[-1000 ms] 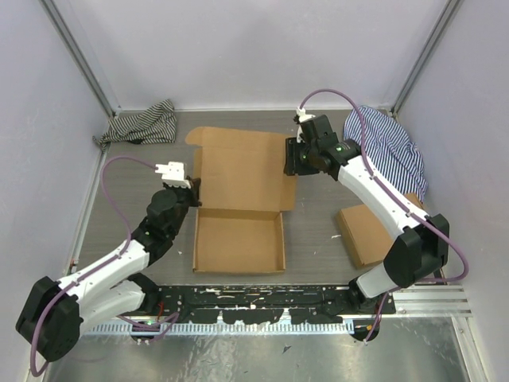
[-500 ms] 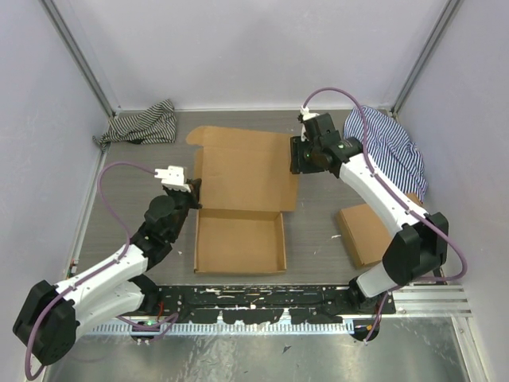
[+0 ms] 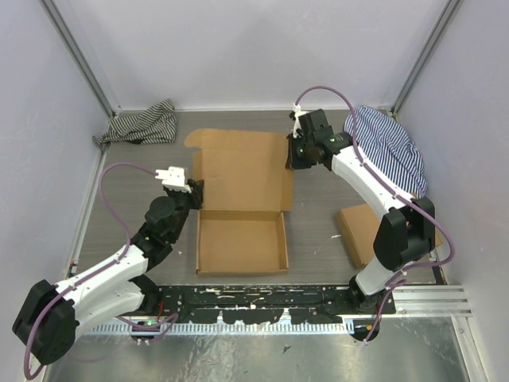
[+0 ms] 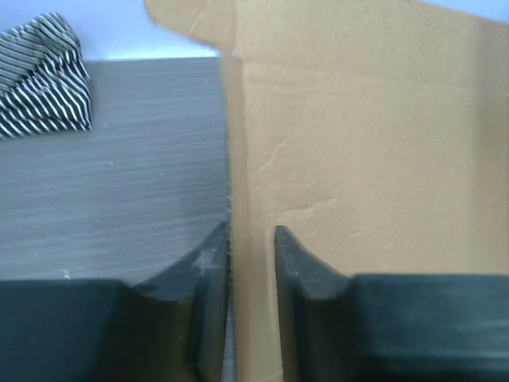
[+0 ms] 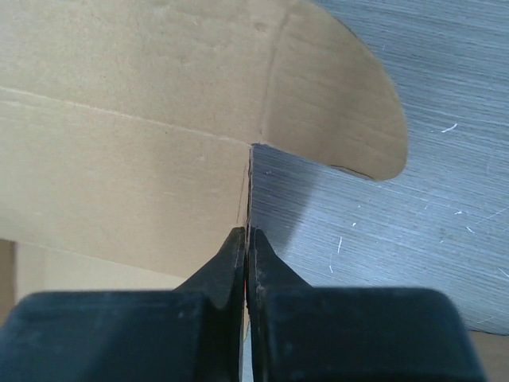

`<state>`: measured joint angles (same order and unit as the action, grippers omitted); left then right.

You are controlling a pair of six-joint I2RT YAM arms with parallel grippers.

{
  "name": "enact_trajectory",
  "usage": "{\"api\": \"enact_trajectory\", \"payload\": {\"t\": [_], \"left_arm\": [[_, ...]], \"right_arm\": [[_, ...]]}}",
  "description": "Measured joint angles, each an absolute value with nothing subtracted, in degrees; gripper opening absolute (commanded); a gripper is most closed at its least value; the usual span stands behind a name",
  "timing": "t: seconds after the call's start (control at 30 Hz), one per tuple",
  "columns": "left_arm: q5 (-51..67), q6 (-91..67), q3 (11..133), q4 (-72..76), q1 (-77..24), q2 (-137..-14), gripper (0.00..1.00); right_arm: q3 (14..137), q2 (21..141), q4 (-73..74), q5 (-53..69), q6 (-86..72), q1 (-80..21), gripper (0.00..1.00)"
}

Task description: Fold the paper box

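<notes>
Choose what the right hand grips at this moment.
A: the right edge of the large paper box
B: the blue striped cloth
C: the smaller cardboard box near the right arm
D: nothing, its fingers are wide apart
A: in the right wrist view the right hand has its fingers pressed together on a thin cardboard edge of the paper box, just below a rounded tab.

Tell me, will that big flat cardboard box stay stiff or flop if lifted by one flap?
Probably light: the paper box is one thin sheet. Likely to bend at its visible creases rather than stay rigid. The right gripper pinches only a flap edge, so the rest may sag.
</notes>
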<state>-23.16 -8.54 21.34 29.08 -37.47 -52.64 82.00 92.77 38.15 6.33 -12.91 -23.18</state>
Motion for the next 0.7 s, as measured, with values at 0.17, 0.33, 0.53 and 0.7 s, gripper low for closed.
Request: {"api": "enact_trajectory", "payload": {"t": [0.17, 0.33, 0.53, 0.7], "left_arm": [[-25.78, -9.34, 23.44, 24.16, -37.56, -52.36, 0.69], [-29.45, -11.2, 30.09, 14.26, -37.56, -50.02, 0.79], [-35.24, -13.39, 38.5, 4.16, -37.56, -47.46, 0.82], [-36.58, -13.08, 43.72, -1.17, -37.56, -48.23, 0.86]], "right_arm": [[81.41, 90.87, 37.26, 4.86, -12.12, -23.35, 0.01], [76.97, 83.09, 33.36, 1.8, -10.61, -23.66, 0.01], [66.92, 69.8, 23.99, 0.97, -6.11, -26.52, 0.01], [59.9, 61.71, 17.3, 2.68, -1.93, -29.06, 0.01]]}}
